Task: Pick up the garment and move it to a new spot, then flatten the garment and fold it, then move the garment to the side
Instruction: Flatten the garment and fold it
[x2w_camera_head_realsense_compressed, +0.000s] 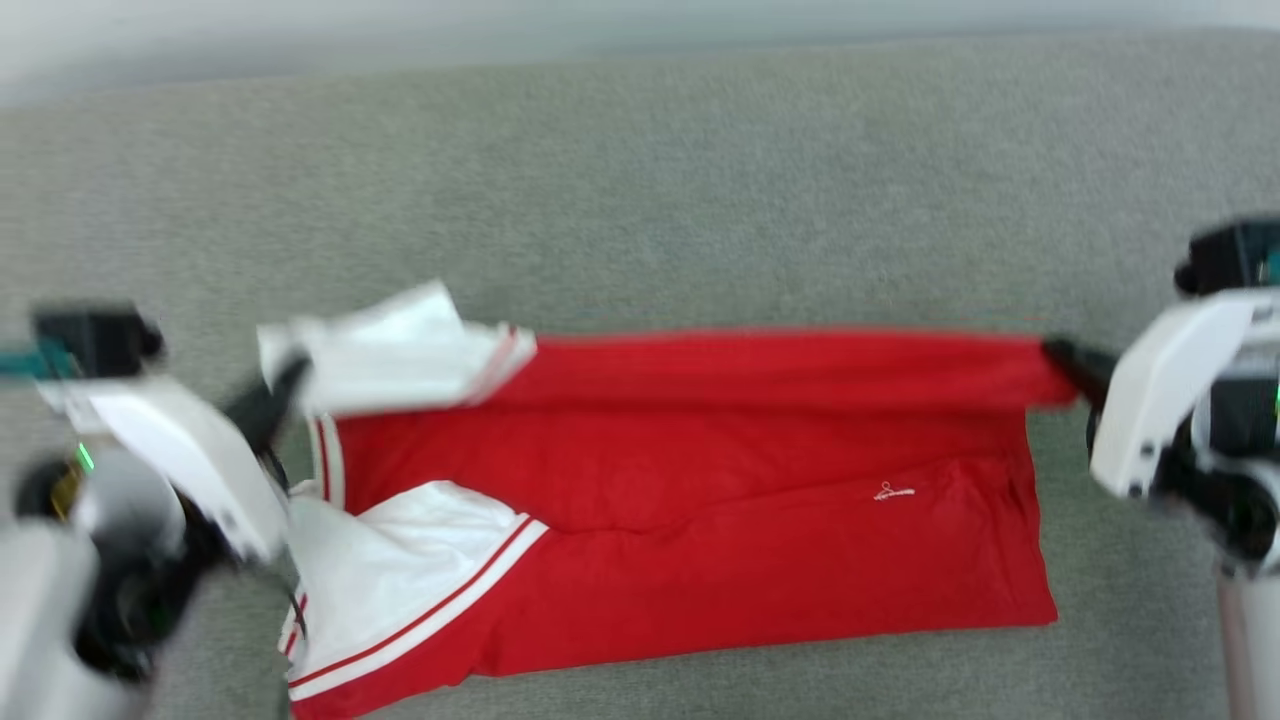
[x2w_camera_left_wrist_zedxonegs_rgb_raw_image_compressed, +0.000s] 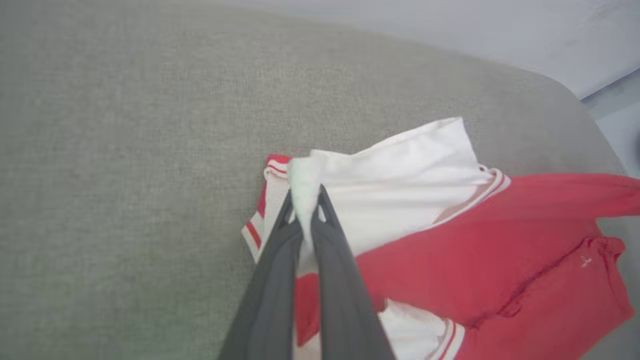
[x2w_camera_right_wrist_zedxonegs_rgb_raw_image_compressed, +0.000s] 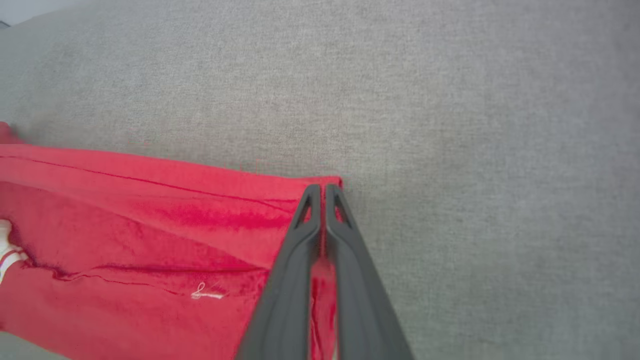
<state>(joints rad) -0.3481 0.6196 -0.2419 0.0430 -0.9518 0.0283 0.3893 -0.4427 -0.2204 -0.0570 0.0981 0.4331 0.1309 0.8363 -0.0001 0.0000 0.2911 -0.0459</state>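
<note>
**Grips.** My left fingers (x2w_camera_left_wrist_zedxonegs_rgb_raw_image_compressed: 306, 202) are shut on a bunched fold of white sleeve cloth, with only the pinched fabric between them. My right fingers (x2w_camera_right_wrist_zedxonegs_rgb_raw_image_compressed: 322, 192) are also shut, their tips clamped on a red hem corner.

**Item held.** Both grips are on the same article: the red soft-fabric basketball-style shirt with white sleeves and red-white striped trim (x2w_camera_head_realsense_compressed: 700, 500). It rests on a grey upholstered surface (x2w_camera_head_realsense_compressed: 640, 180).

**Lie of the item.** The long axis runs crosswise in front of me, sleeves at my left and hem at my right. The far edge is drawn into a straight line between my two grips. The rest of the body lies flat on the near side of that line, toward me. A small white embroidered logo (x2w_camera_head_realsense_compressed: 893, 491) faces up near the right end.

**Assessment.** The fold appears to be under way. Each arm holds its own end, so neither is nearer. The held edge should travel toward me, with both ends kept level.

**Risk.** The left grip holds sleeve only, so that end may sag or trail. The left arm is blurred in the head view.
</note>
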